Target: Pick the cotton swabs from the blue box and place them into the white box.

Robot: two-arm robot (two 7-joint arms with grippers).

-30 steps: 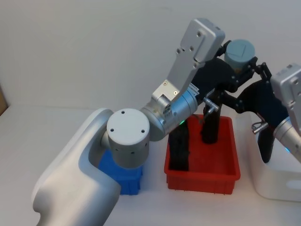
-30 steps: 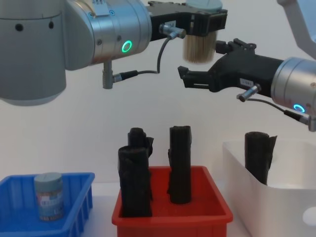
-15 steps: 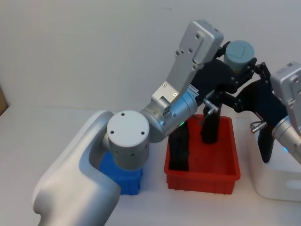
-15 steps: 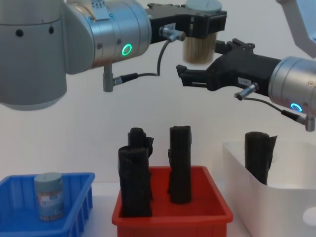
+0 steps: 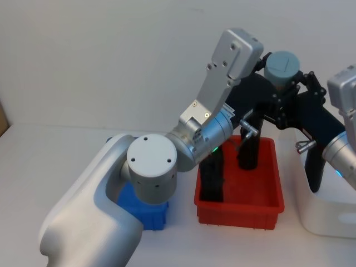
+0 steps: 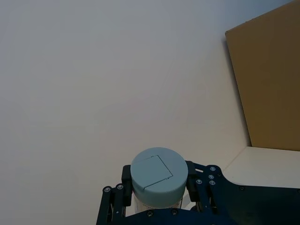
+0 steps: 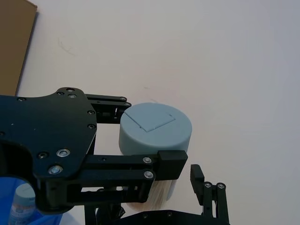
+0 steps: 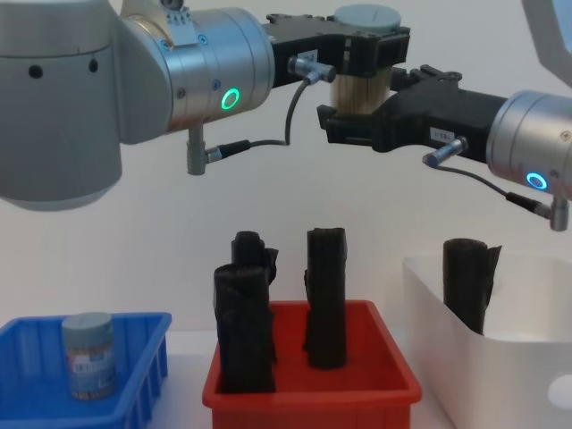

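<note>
A tub of cotton swabs [image 8: 355,93] with a grey-blue lid hangs high over the red bin, and my left gripper [image 8: 365,50] is shut on its upper part. In the left wrist view the tub [image 6: 158,177] sits between the black fingers. My right gripper [image 8: 362,105] is open, its fingers flanking the tub's lower body with a gap showing beside the tub [image 7: 154,129] in the right wrist view. From the head, the tub [image 5: 282,67] is between both black grippers. Another tub [image 8: 88,355] stands upright in the blue box [image 8: 138,393]. The white box [image 8: 500,375] is at the right.
A red bin [image 8: 313,396] stands between the blue and white boxes, holding upright black rolls [image 8: 326,295]. One black roll [image 8: 469,284] stands in the white box. My left arm's large elbow [image 5: 150,164] covers most of the blue box [image 5: 150,216] from the head.
My right gripper has risen and moved in toward the held tub, so its fingers now flank the tub's lower body. The left gripper kept its grip and barely moved.
</note>
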